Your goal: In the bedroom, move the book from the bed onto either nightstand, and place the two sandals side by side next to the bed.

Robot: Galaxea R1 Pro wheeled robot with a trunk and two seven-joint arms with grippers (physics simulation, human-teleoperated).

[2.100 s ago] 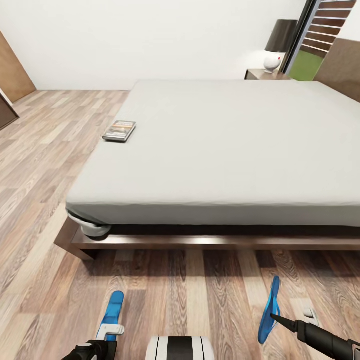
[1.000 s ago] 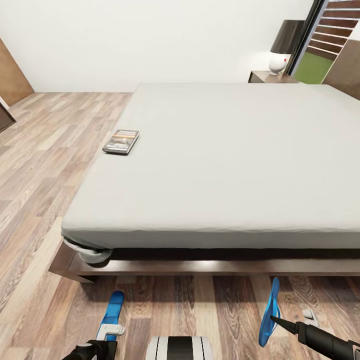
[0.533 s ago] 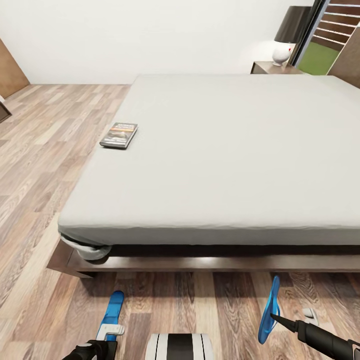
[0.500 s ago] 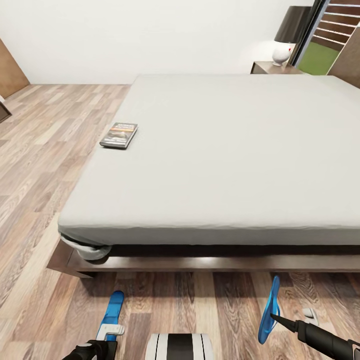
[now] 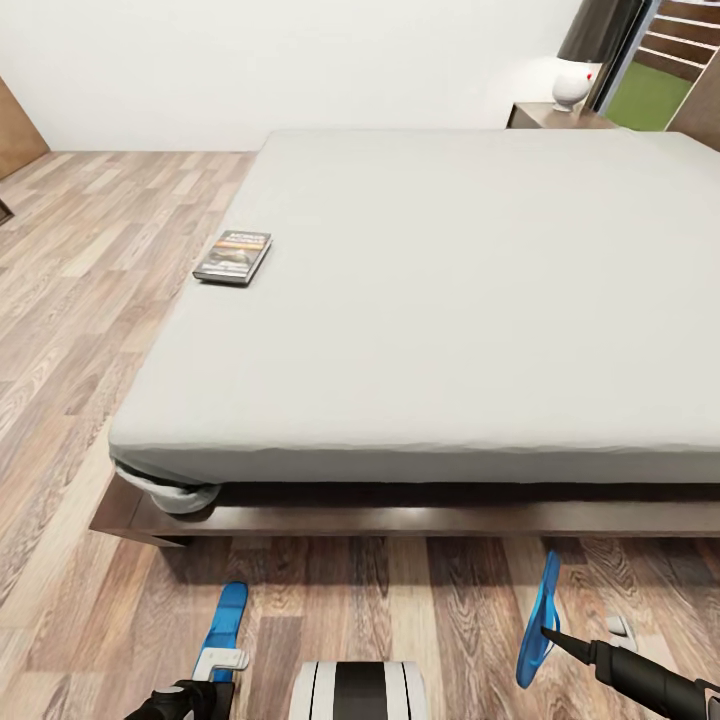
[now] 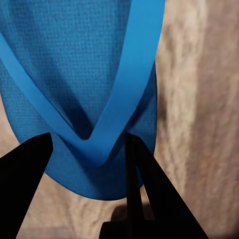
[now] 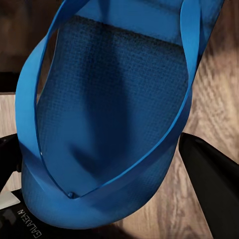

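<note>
The bed point(image 5: 450, 290), a grey mattress on a dark wooden frame, lies straight ahead. The book point(image 5: 232, 258) rests flat near the mattress's left edge. A nightstand point(image 5: 556, 115) stands at the bed's far right corner. My left gripper point(image 5: 221, 652) is shut on one blue sandal point(image 5: 226, 615), held flat and low over the floor; its fingers point(image 6: 144, 189) pinch the strap of the sandal point(image 6: 84, 64). My right gripper point(image 5: 548, 632) is shut on the other sandal point(image 5: 540, 620), held on edge. Up close that sandal point(image 7: 109, 119) sits between the fingers point(image 7: 211, 181).
A white-based lamp point(image 5: 572, 88) with a dark shade stands on the nightstand, beside a dark-framed window point(image 5: 650, 60). Wood-plank floor point(image 5: 90, 260) runs along the bed's left side and between me and the bed frame point(image 5: 400, 518). A brown door point(image 5: 15, 130) shows at far left.
The whole view has shifted: the bed looms closer and sits lower as the camera moves toward it. Both sandals stay held at the same spots in the picture.
</note>
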